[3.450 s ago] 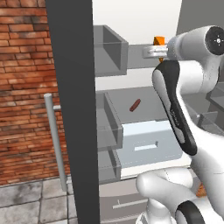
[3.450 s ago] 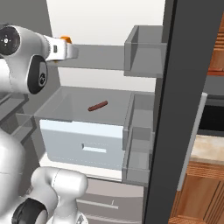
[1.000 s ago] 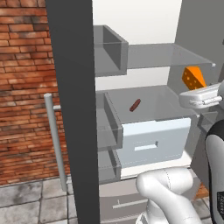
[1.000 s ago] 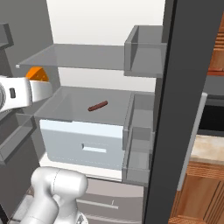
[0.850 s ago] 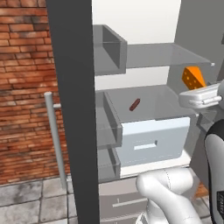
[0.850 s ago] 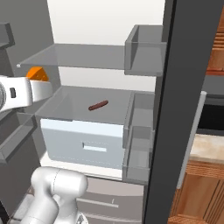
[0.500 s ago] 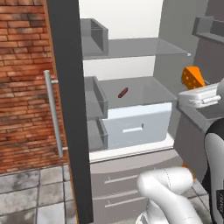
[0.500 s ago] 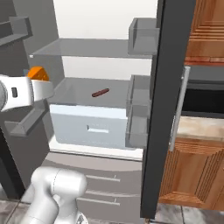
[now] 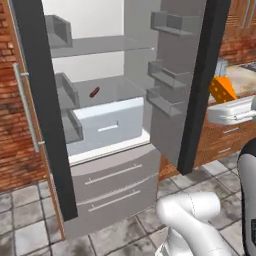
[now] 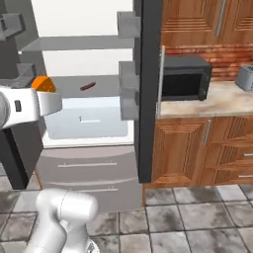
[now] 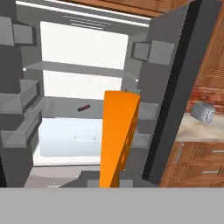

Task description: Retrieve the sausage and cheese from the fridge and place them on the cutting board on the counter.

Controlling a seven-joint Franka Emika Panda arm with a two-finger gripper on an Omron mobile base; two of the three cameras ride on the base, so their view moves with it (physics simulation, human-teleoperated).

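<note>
My gripper (image 9: 220, 101) is shut on the cheese (image 9: 221, 89), a bright-orange wedge, out in front of the open fridge (image 9: 37, 100). The right base view shows the cheese (image 10: 43, 84) above my gripper (image 10: 47, 93), left of the fridge's dark door edge (image 10: 146, 99). In the hand view the cheese (image 11: 118, 135) rises between the fingertips of my gripper (image 11: 109, 181). The sausage (image 9: 94, 92) (image 10: 87, 86) (image 11: 83, 107), small and dark red, lies on the glass shelf above the pale drawer (image 9: 107, 125). The beige counter (image 10: 225, 101) runs to the right. The cutting board is out of view.
A black microwave (image 10: 185, 76) and a grey toaster (image 10: 244, 76) stand on the counter, over orange-brown cabinets (image 10: 197, 148). Both fridge doors stand open, with bins on the right door (image 9: 170, 60). A brick wall (image 9: 15, 150) is at left. Grey tiled floor (image 10: 197, 217) lies in front.
The whole scene has shifted and shrunk: the base has backed away from the fridge and turned toward the counter. The cheese stays in my gripper; the sausage has not moved.
</note>
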